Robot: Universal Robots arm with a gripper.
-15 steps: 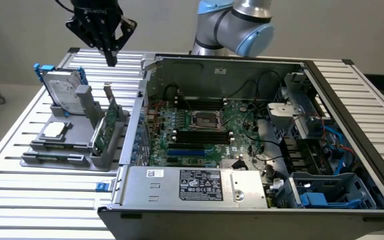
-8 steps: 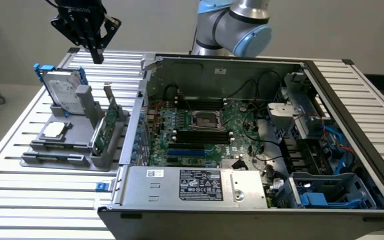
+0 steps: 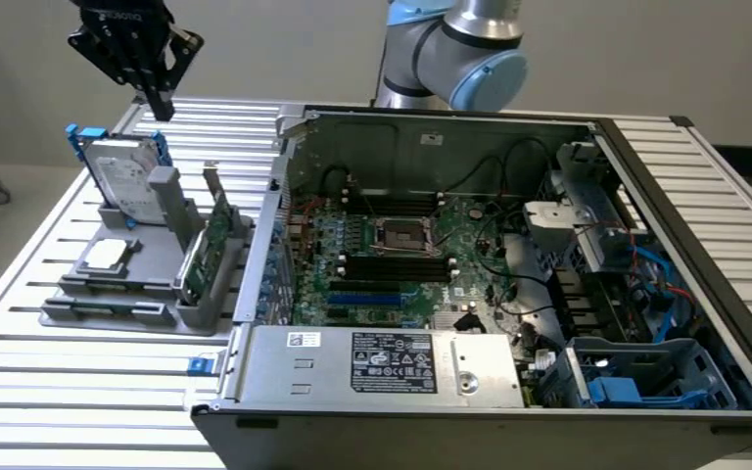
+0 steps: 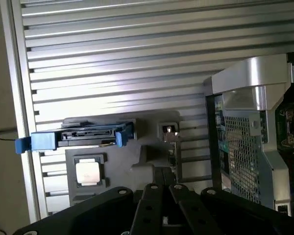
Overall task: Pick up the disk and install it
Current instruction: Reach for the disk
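Black gripper [image 3: 158, 106] [image 4: 162, 180], shown with fingers closed together and nothing held between them. It is suspended above the grey holder [image 3: 115, 311] [image 4: 137, 164], over the end in which the disk is seated, and is clear of both holder and disk.

The disk [image 3: 128, 174] [image 4: 85, 136] is seen standing on edge in a slot of the holder, with its white label facing outward in the exterior view and its blue carrier frame visible along the upper edge. In the wrist view the disk is seen edge-on from above, with the blue frame projecting at both ends.

A small square silver chip [image 3: 106, 254] [image 4: 89, 171] is laid flat in a recess of the holder, just beside the disk's slot. A thin green circuit card [image 3: 207, 257] is held on edge in another slot of the holder, along the side nearest the computer case.

The open computer case [image 3: 442, 116] [image 4: 250, 83] is placed just beside the holder, its motherboard exposed. Holder and case are both supported on a slatted aluminium table [image 3: 36, 392] [image 4: 112, 58]. The robot arm [image 3: 461, 49] is seen beyond the case, well apart from the holder.
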